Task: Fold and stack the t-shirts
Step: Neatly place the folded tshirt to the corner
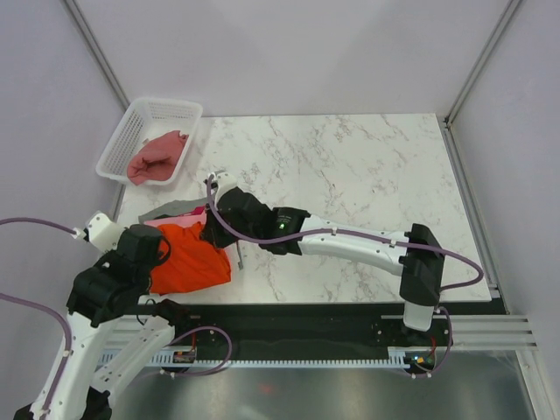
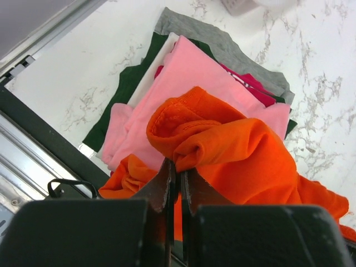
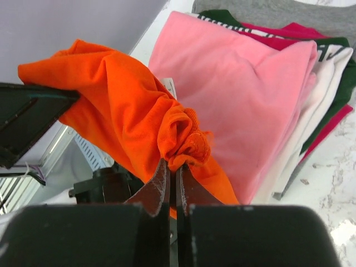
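You have the orange t-shirt [image 1: 188,261] bunched up at the near left corner of the table [image 1: 350,175]. Your left claw [image 2: 178,171] is pinched tight on one fold of it. Your right claw [image 3: 172,172] is pinched tight on another bunch of it. Under the orange cloth lies the folded pink t-shirt [image 2: 189,78]. It sits on top of a red t-shirt [image 2: 253,83], a green t-shirt [image 2: 119,97] and a grey t-shirt [image 2: 222,41]. At the far left, a dusty rose t-shirt [image 1: 157,157] lies in the white basket [image 1: 166,105].

Overhead view down on table [image 1: 367,175], both wrist views close, sharing orange t-shirt [image 2: 239,150]
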Robot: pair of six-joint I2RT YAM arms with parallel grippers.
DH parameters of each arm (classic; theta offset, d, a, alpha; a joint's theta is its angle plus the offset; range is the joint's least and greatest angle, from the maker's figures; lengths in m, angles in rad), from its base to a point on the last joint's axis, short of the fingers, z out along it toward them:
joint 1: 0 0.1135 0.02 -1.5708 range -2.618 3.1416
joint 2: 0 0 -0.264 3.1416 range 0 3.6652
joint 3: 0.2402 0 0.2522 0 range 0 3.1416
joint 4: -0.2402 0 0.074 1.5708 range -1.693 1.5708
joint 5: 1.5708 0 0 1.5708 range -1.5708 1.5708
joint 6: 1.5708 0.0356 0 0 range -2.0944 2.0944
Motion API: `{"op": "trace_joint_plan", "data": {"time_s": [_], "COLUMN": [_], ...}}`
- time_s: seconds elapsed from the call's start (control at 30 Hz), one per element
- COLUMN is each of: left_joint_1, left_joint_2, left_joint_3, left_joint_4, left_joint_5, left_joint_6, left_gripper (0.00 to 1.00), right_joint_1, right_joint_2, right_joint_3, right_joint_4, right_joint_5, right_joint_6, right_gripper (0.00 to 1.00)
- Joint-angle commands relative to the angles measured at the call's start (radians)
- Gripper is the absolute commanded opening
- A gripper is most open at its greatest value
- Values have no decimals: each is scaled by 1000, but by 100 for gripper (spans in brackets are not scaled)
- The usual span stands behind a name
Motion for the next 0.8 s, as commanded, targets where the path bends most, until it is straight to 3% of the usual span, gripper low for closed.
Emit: {"op": "trace_joint_plan", "data": {"time_s": [0.0, 0.23, 0.4, 0.57, 0.77], "left_joint_1": [8, 40, 198, 466, 575], "left_joint_2": [25, 146, 185, 261, 338], "left_joint_3": [-15, -47, -54, -97, -104], "left_joint_4": [9, 148, 343, 484, 561], "left_joint_5": [-113, -110, -28, 205, 333], "left_joint_6": [-48, 19, 221, 390, 441], "left_gripper": [2, 2, 2, 2, 2], "right_joint_1": [-18, -81, -118, -145, -171], "right_joint_2": [50, 128, 197, 246, 290], "right_joint_3": [87, 138, 181, 209, 235], "right_joint_4": [10, 13, 17, 34, 46], "right_joint_5": [-8, -53, -93, -125, -142], "right_joint_6": [-1, -1, -3, -3, -7], "right_gripper": [0, 0, 0, 0, 0]}}
